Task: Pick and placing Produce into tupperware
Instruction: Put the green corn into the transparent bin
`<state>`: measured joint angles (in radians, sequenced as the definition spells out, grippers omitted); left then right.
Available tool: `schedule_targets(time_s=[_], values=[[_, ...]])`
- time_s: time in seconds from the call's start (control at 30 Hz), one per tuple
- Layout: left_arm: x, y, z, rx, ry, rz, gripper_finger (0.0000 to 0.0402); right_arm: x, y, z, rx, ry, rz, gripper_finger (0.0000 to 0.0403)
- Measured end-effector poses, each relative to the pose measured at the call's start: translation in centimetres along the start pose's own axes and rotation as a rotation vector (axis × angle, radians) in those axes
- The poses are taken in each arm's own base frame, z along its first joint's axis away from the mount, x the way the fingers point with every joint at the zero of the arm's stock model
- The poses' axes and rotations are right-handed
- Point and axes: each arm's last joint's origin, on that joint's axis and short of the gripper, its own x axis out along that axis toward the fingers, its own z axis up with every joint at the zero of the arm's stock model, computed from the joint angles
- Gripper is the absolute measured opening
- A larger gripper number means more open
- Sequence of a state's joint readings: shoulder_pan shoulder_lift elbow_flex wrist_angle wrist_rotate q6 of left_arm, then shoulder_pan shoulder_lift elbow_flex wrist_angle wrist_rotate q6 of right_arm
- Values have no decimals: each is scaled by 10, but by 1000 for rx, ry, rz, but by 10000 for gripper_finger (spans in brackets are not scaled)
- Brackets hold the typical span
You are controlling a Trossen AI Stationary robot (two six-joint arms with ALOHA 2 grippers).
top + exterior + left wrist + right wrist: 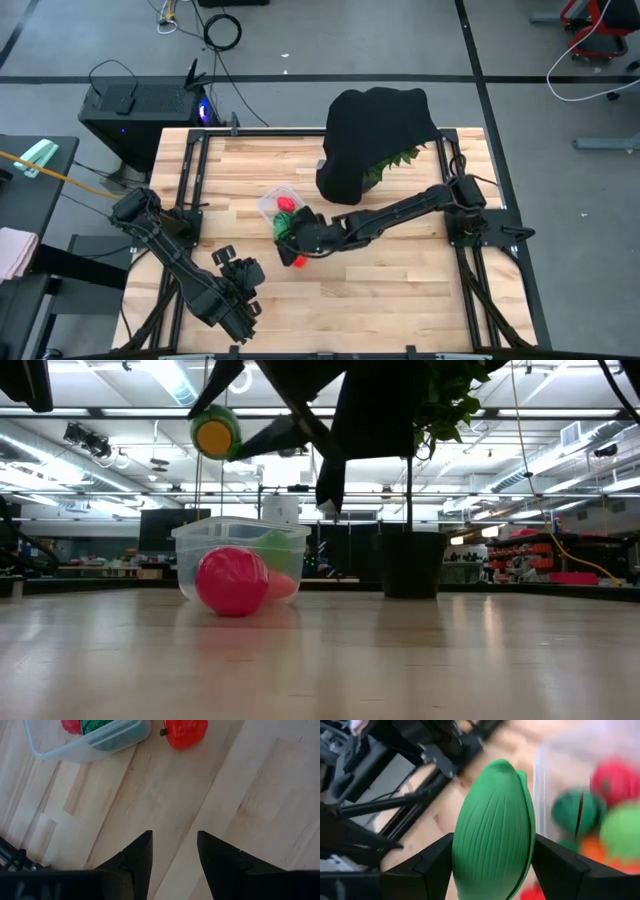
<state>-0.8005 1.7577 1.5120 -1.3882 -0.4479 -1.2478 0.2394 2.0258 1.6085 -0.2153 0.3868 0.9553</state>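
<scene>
The tupperware (272,203) is a small clear box standing on the wooden table; in the right wrist view it (545,780) holds a red (615,780), a dark-green (575,810), a light green (620,830) and an orange toy (592,847). A red pepper toy (296,262) (186,731) lies on the table just near of the box. My right gripper (287,232) (492,862) hovers beside the box, shut on a green ribbed toy (492,835) (215,432). My left gripper (240,288) (175,842) waits open near the table's near-left edge. My right gripper pinches the green ribbed toy between its two fingers (435,865), one on each of the toy's long sides (465,855). The toy is lifted clear, well above the table in the low view, where its yellow round end (213,436) shows.
A leafy plant under black cloth (375,140) stands in a dark pot (410,565) at the far side, right of the box. Black frame rails (190,180) run along the table's left and right sides. Bare wood (380,290) lies toward the near edge.
</scene>
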Motion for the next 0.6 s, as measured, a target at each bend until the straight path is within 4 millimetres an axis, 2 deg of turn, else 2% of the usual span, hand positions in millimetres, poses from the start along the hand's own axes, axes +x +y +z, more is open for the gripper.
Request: schedule_targets(time_s=[0.2,0.6], values=[[0,0,0,-2,0,0,162,3,-2,11,-251,-89,-22,251],[0,0,0,1,1,1,162,15,-10,7,-469,-149,-151,251]])
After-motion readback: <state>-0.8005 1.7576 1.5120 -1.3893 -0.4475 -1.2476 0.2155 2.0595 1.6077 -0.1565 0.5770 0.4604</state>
